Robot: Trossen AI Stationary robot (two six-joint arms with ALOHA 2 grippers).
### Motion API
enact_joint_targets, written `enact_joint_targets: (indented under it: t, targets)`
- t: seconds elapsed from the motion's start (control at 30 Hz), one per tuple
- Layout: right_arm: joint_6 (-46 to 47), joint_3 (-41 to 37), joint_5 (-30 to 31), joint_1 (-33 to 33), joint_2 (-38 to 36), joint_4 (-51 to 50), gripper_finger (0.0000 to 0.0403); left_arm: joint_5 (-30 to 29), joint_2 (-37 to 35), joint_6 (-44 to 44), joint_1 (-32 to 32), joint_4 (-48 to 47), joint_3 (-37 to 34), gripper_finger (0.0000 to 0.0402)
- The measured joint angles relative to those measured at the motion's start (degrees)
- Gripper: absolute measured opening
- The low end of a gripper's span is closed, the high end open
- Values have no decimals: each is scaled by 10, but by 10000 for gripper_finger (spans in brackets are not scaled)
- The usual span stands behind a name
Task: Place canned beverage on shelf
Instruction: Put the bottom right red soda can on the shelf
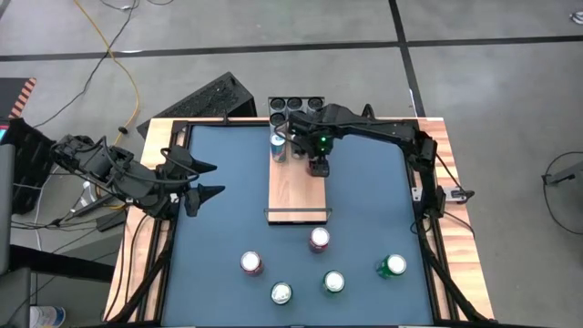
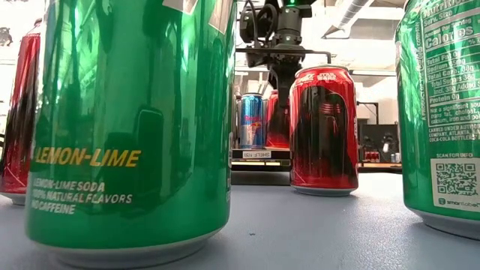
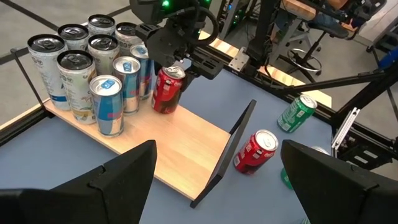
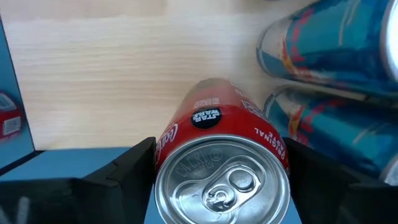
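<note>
A: So, where is the can right now?

B: A red can (image 3: 168, 89) stands upright on the pale wood shelf (image 1: 297, 196), at the far end, just beside a cluster of blue and silver cans (image 3: 107, 104). The right gripper (image 4: 219, 163) sits over it, a dark finger on either side of the can's top.

A: Is it gripping?

B: From the right wrist view I cannot tell whether the fingers touch the can or stand just off it. The can's base seems to rest on the wood, so this looks like the letting-go step.

A: How should that go?

B: Probably spread the fingers fully, then lift straight up. Any sideways drift could tip the red can or knock the blue cans next to it.

A: What else is around?

B: Five loose cans wait on the blue table (image 1: 219, 228) at the near side: two red, three green (image 1: 393, 266). A thin black wire rail (image 3: 224, 154) closes the shelf's near end. The left gripper (image 1: 208, 180) hangs wide open and empty over the table's left edge, well apart from the shelf.
</note>
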Motion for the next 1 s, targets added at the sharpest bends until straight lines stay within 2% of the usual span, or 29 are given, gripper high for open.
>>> enact_joint_targets:
  t: [0.7, 1.0]
  targets:
    - [0, 0, -30, 5, 0, 11, 319, -1, 0, 0, 0, 0, 0, 330]
    - [7, 0, -28, 4, 0, 10, 355, -1, 0, -1, 0, 0, 0, 330]
